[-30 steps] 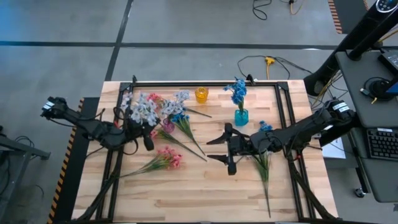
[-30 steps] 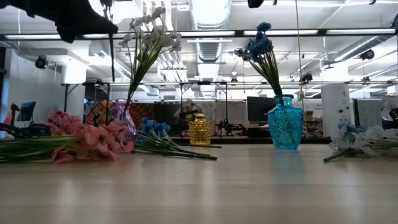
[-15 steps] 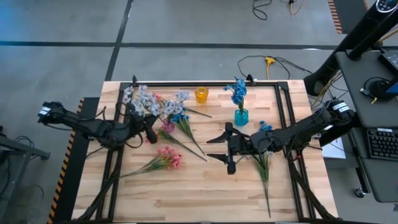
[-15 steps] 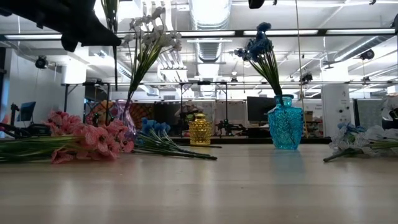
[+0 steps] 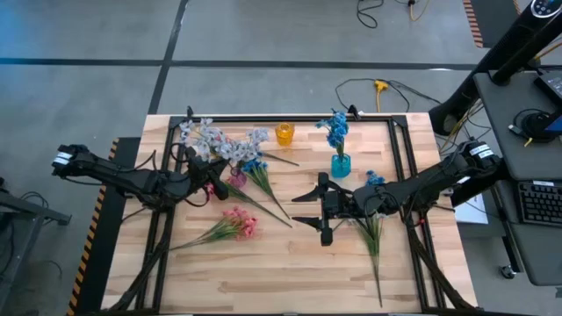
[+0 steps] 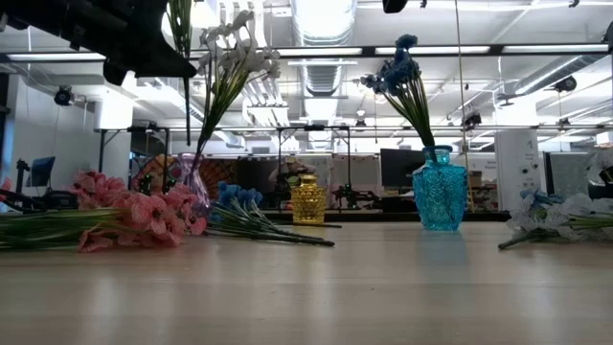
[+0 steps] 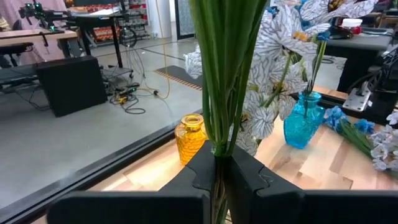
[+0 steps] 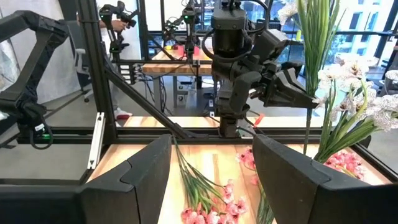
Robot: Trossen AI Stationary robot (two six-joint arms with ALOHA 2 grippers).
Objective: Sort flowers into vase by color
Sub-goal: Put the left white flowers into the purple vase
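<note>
Left gripper (image 7: pixel 219 171) is clamped on the green stems of a pale white-lavender sprig (image 5: pixel 204 139), holding it upright above the table's left side, its blossoms just beside the ones already standing in the pink vase (image 5: pixel 235 178); right gripper (image 5: pixel 318 209) hovers over the middle of the wooden table (image 5: pixel 290 272) with its fingers apart and nothing between them.

Nearest the front edge, a pink sprig (image 5: pixel 230 224) lies flat on the left and a loose blue sprig (image 5: pixel 372 219) lies flat on the right, under the right arm; a further blue sprig (image 5: pixel 260 180) lies just right of the pink vase.

Farther back, the pink vase on the left holds white-lavender flowers (image 6: pixel 230 53) on long stems; the blue vase (image 5: pixel 340 164), right of centre, holds blue flowers (image 5: pixel 335 128); the small yellow vase (image 5: pixel 284 133) between them, nearest the far edge, has nothing showing in it.

Left arm reaches in from the left edge, stretched nearly level towards the pink vase; right arm reaches in from the right edge, slanting down to the centre.
</note>
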